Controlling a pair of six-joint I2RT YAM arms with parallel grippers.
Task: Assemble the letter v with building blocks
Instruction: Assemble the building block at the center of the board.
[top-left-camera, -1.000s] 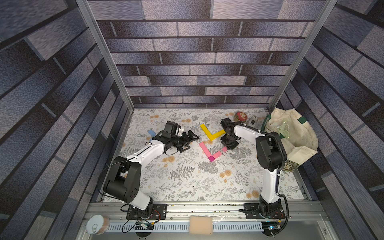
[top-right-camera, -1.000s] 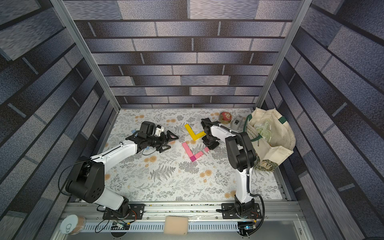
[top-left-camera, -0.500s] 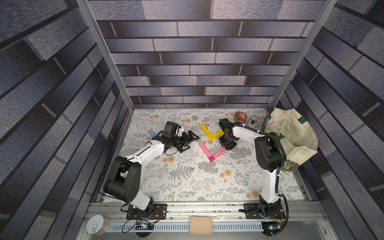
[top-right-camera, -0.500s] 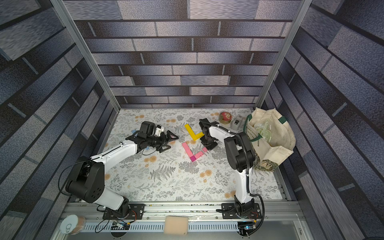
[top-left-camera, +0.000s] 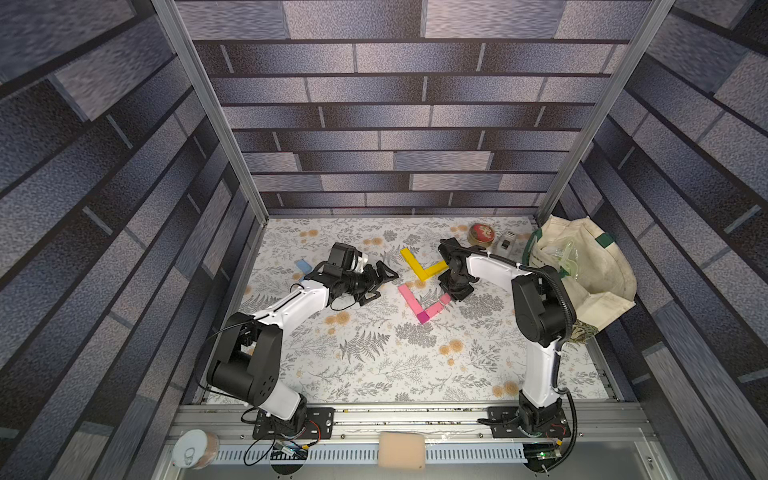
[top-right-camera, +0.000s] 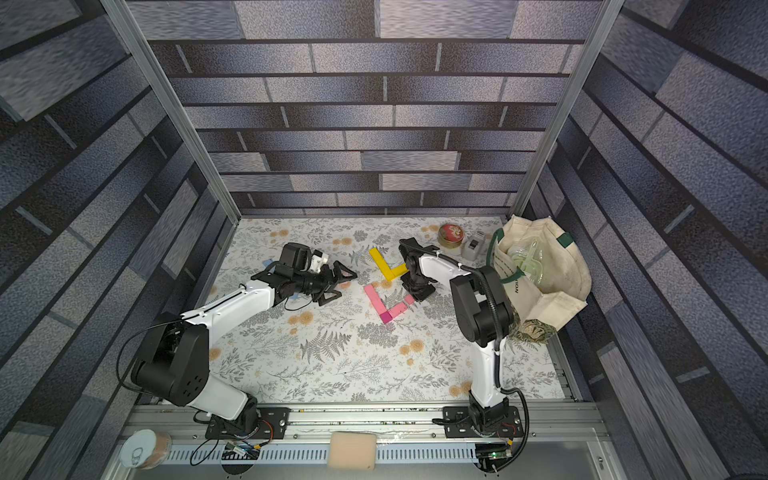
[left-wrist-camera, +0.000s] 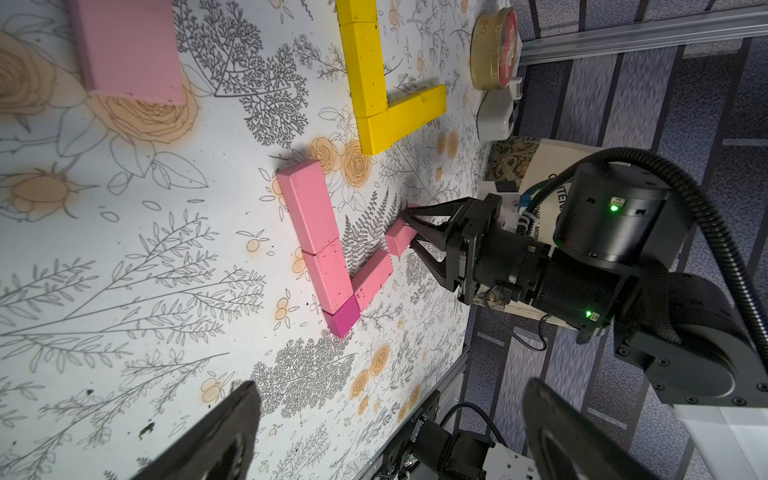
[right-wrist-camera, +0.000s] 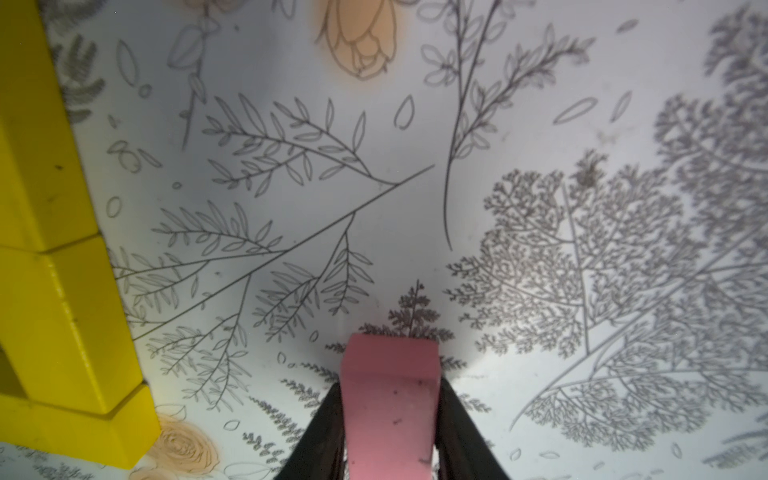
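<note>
Pink building blocks and a magenta cube form a V on the floral mat, clearest in the left wrist view, where the cube sits at the corner. My right gripper is shut on a small pink block, just past the end of the V's right row, a small gap apart. Yellow blocks form an L behind. To the left of the V my left gripper hangs open and empty.
A light blue block lies at the far left of the mat. Another pink block lies close to the left wrist camera. A round red-and-gold tin, a white-grey box and a cloth bag stand at the back right.
My right gripper has shifted slightly towards the V's right row with the pink block in it. The left arm has not moved.
</note>
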